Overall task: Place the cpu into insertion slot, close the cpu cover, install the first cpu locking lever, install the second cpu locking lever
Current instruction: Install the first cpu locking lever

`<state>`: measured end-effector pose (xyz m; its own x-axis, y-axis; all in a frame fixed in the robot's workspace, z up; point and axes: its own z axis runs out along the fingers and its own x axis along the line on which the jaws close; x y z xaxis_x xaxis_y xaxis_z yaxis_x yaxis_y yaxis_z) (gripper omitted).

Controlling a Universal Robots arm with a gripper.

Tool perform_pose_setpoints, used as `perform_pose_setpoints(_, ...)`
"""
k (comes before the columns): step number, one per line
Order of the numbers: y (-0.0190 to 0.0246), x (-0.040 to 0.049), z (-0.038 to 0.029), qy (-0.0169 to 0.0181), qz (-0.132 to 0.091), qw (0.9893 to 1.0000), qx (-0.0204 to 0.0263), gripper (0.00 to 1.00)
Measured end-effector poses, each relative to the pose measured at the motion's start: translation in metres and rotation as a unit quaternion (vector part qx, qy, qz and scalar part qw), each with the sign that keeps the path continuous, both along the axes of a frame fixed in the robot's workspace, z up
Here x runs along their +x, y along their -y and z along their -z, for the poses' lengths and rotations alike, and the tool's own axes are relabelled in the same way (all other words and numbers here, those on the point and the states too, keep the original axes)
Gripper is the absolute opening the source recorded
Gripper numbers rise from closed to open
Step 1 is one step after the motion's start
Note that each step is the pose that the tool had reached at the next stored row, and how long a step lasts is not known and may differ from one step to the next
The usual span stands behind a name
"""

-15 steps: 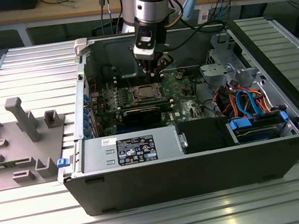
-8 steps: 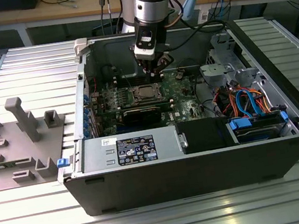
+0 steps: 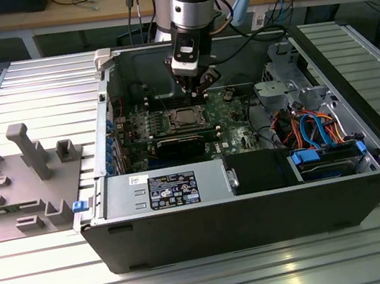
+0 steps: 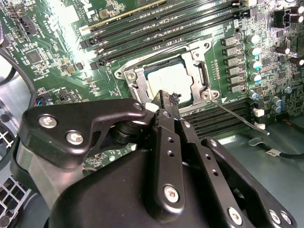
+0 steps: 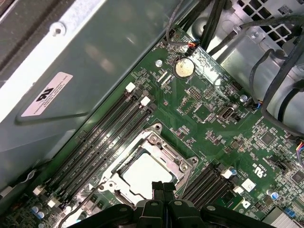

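Now the cpu point(image 4: 168, 80) point(image 5: 142, 173) lies flat in the insertion slot point(image 3: 185, 119), just above the middle of the exterior view. Its pale metal top shows through the window of the cpu cover point(image 4: 137, 81) point(image 5: 159, 145), which lies down around it. The gripper point(image 4: 169, 98) point(image 5: 163, 186) point(image 3: 197, 88) hangs just over one edge of the cover, its jaws pressed together with nothing between them. A thin metal lever point(image 4: 237, 115) angles out from a corner of the slot, across dark memory slots point(image 4: 211, 122). Green circuit board point(image 5: 213, 128) surrounds the slot inside an open computer case point(image 3: 260, 210). The case sits on a ribbed metal table point(image 3: 198, 279), with a grey fixture block point(image 3: 21, 177) at the exterior view's left.
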<state>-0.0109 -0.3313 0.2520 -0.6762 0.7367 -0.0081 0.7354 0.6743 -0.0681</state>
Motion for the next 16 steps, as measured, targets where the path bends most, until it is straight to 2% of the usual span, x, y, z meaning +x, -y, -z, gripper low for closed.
perform_pose_setpoints(16,0.0000,0.0000,0.0000,0.0000,-0.016,0.9999,0.0000,0.11)
